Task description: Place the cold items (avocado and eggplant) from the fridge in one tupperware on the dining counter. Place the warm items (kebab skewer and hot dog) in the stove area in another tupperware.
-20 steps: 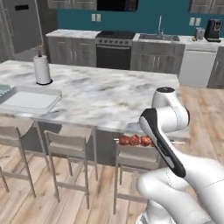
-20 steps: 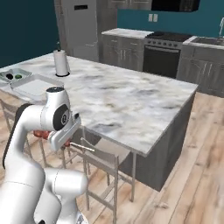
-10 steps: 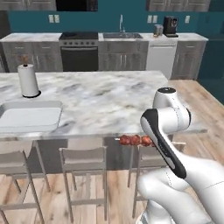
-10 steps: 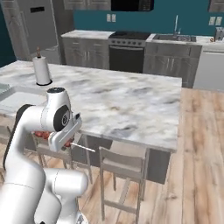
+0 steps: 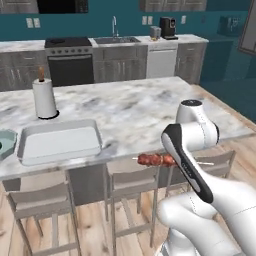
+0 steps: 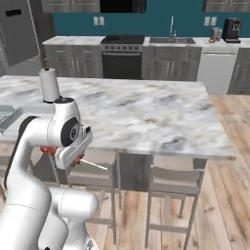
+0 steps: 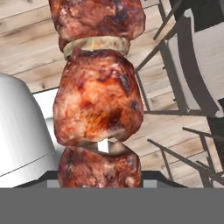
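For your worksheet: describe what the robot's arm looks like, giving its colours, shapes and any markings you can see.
The arm is glossy white, built from rounded, tube-like segments. A black band runs along one link, and a dark grey disc caps a joint. No cables show, but faint markings do.

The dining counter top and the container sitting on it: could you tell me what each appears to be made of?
Dining counter: looks like polished marble or similar stone, white with grey veining. Container: probably plastic, pale grey and matte, with smooth rounded corners.
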